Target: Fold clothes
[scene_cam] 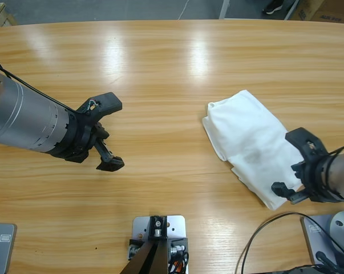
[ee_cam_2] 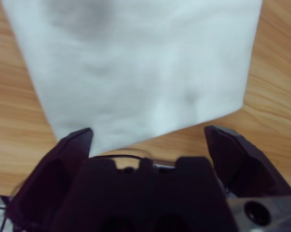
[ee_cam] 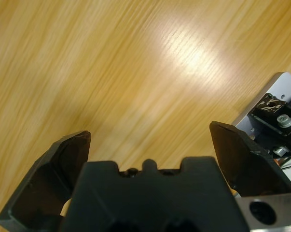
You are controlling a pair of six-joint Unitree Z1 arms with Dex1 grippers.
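Note:
The clothes (scene_cam: 247, 144) lie on the right half of the table as a white folded bundle, running from upper left to lower right. My right gripper (scene_cam: 292, 164) stands open at the bundle's lower right end, jaws spread wide and holding nothing. In the right wrist view the white cloth (ee_cam_2: 135, 67) fills the upper picture just beyond my right gripper (ee_cam_2: 147, 140). My left gripper (scene_cam: 110, 132) hangs open over bare wood at the left, far from the cloth. The left wrist view shows my left gripper (ee_cam: 150, 140) over wood grain.
The long wooden table (scene_cam: 172, 63) stretches to the far edge, where grey floor and boxes show. A black cable (scene_cam: 263, 228) loops near the front right. A metal rig plate (ee_cam: 280, 116) sits at the right edge of the left wrist view.

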